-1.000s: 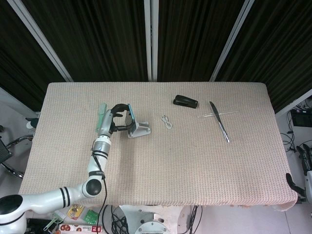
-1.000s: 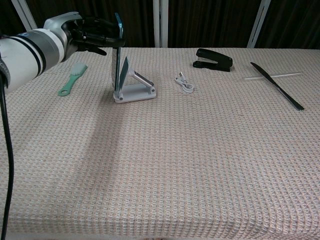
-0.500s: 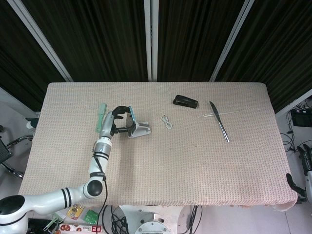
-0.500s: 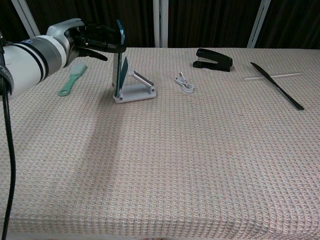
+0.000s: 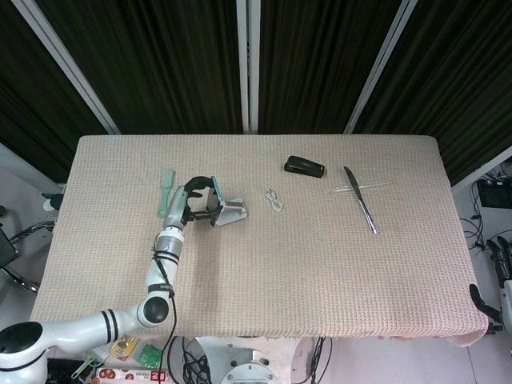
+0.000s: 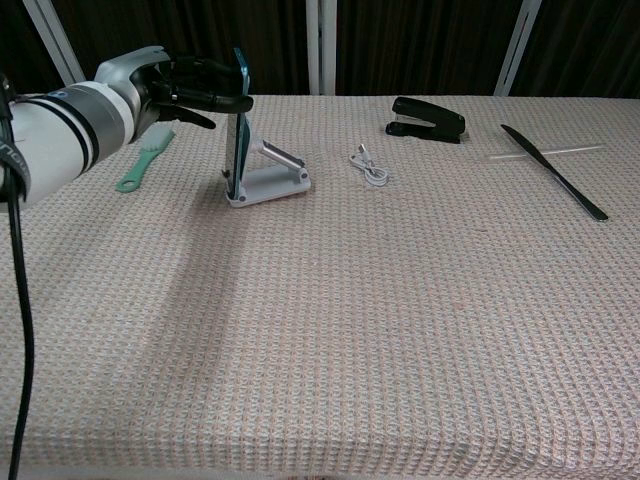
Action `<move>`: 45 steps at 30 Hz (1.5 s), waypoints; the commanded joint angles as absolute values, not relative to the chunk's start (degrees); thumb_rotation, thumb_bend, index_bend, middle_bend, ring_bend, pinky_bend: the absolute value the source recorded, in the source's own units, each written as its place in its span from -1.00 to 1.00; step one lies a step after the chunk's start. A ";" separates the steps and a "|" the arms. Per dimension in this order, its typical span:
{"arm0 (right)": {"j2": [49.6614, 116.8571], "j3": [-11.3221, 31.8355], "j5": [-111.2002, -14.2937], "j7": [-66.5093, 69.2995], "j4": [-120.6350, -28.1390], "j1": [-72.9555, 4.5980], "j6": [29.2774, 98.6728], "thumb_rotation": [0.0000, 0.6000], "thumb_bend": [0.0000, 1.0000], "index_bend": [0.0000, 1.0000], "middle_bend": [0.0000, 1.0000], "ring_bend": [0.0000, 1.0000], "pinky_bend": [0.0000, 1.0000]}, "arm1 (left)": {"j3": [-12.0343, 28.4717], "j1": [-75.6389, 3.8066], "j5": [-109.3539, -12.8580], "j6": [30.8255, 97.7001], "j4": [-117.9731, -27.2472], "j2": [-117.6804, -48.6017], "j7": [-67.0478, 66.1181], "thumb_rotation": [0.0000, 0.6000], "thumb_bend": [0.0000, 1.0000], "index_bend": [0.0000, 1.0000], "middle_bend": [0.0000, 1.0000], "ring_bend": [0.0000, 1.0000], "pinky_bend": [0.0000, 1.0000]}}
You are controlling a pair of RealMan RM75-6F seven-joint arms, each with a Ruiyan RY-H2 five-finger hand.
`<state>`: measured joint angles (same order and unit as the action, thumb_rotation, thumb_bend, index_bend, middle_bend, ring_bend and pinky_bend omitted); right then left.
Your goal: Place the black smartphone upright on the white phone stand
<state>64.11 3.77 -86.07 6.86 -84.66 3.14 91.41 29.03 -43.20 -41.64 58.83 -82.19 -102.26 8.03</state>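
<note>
Smartphone (image 6: pixel 236 120) top behind left hand (image 6: pixel 190 85) fingers.

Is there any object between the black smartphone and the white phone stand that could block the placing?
Nothing visible does. The left hand holds the black smartphone by its top edge, and its lower end already sits at the front of the white phone stand. The green brush lies off to the side, apart from both.

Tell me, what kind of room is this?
Probably a robot test lab: dark curtains behind a cloth-covered table laid with unrelated items, a stapler, a knife, while a robot's left hand handles a smartphone.
</note>
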 commanded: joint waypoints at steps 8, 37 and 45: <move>64.17 3.80 -85.83 6.87 -84.63 3.04 91.03 1.00 -0.45 -1.00 -1.00 -1.00 -1.00 | 28.77 -43.21 -41.91 57.95 -81.41 -102.98 8.24 1.00 -0.11 0.00 0.05 -0.52 -0.44; 64.60 3.94 -85.07 8.33 -83.24 2.69 89.83 1.00 -0.45 -1.00 -1.00 -1.00 -1.00 | 26.68 -42.97 -49.94 56.24 -79.02 -104.58 12.12 1.00 -0.49 -0.85 -0.83 -0.74 -0.47; 64.71 3.99 -85.08 8.06 -83.39 2.65 89.88 1.00 -0.45 -1.00 -1.00 -1.00 -1.00 | 24.90 -42.05 -54.45 55.86 -79.71 -103.35 13.93 1.00 -0.54 -0.94 -1.00 -0.83 -0.50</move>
<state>64.72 3.98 -85.06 8.08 -83.37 2.64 89.84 25.30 -42.32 -53.80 55.98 -79.42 -103.75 13.55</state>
